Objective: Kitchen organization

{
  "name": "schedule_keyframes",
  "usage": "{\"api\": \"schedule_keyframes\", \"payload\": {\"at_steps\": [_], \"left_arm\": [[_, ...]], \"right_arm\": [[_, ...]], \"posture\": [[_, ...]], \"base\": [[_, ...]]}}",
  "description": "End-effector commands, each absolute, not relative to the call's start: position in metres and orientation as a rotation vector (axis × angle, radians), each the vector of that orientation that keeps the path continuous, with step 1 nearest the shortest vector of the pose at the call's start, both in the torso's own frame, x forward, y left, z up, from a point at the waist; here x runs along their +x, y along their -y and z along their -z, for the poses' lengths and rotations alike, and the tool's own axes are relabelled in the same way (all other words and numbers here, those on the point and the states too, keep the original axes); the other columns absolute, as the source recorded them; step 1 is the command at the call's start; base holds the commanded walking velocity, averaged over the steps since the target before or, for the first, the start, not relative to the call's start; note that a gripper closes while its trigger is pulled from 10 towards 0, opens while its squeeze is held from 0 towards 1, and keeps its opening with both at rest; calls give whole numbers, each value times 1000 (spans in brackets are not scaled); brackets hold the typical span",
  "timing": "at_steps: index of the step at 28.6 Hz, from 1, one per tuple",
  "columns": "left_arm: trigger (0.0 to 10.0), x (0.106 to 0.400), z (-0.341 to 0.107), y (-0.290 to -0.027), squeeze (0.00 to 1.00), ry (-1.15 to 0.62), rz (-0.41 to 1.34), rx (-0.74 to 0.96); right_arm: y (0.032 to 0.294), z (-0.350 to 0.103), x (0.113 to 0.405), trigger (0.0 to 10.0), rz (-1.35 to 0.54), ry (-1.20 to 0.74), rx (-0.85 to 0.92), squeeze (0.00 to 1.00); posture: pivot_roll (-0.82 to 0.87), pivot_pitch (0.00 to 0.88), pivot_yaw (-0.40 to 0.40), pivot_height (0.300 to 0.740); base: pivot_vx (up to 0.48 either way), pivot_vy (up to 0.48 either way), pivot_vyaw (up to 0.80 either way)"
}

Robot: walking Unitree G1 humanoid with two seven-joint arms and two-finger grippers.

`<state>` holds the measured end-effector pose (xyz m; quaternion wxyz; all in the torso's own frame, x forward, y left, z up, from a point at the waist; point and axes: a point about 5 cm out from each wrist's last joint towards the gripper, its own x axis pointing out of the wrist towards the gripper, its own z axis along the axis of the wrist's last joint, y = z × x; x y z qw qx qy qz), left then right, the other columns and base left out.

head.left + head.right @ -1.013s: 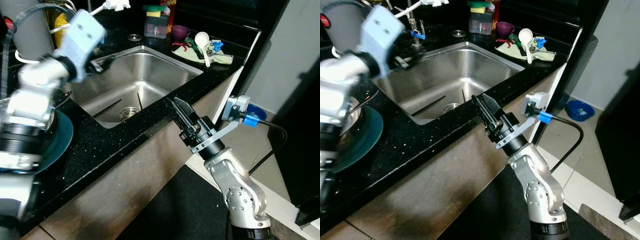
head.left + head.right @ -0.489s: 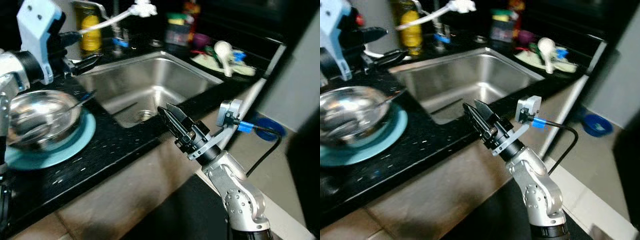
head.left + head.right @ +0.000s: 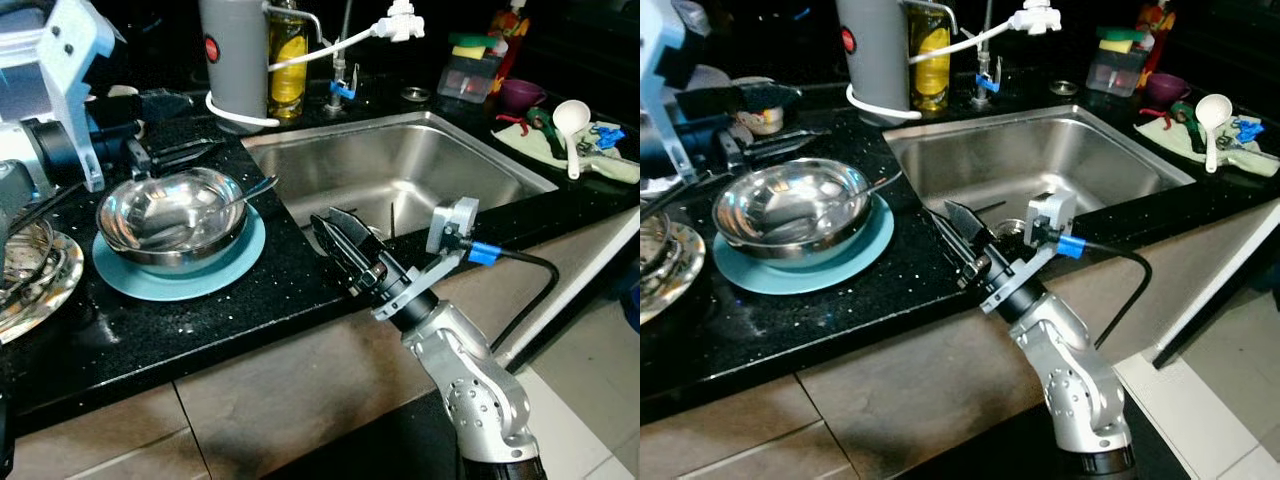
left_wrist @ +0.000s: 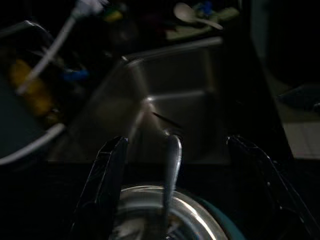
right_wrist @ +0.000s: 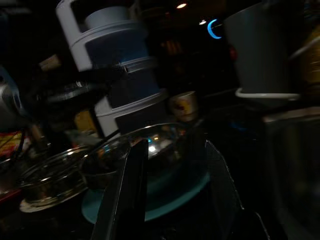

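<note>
A steel bowl with a spoon in it rests on a teal plate on the black counter, left of the sink. My left gripper hovers open just behind the bowl, fingers pointing toward the sink. In the left wrist view the spoon handle lies between the two spread fingers, above the bowl. My right gripper is open at the counter's front edge beside the plate, holding nothing. The right wrist view looks across the plate and bowl.
A grey jug and a yellow bottle stand behind the bowl. A white sprayer reaches over the sink. A glass dish sits far left. A white ladle, purple cup and sponge box lie beyond the sink.
The camera has swung left, bringing the bowl and plate into view. My left gripper has moved from over the sink's corner to behind the bowl. The right gripper keeps to the counter edge.
</note>
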<state>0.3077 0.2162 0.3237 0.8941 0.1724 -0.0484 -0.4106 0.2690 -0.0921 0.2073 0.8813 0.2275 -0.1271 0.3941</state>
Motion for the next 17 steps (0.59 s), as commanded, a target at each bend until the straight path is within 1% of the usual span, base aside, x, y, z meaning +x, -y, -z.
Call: {"api": "schedule_keyframes", "payload": {"at_steps": [1, 9, 11, 17], "left_arm": [[10000, 312, -313, -217, 0, 71, 862, 364], [10000, 333, -294, -217, 0, 23, 872, 298], [10000, 339, -288, -214, 0, 9, 880, 296], [10000, 347, -284, -205, 0, 9, 923, 276]], "right_arm": [[95, -205, 271, 10000, -798, 256, 469, 0], [93, -205, 268, 10000, -800, 258, 470, 0], [94, -206, 267, 10000, -797, 258, 469, 0], [94, -206, 265, 10000, -793, 257, 470, 0]], "posture": [[104, 0, -98, 740], [94, 0, -94, 740], [86, 2, -92, 740], [78, 6, -88, 740]], "base": [[0, 0, 0], [0, 0, 0], [0, 0, 0], [0, 0, 0]]}}
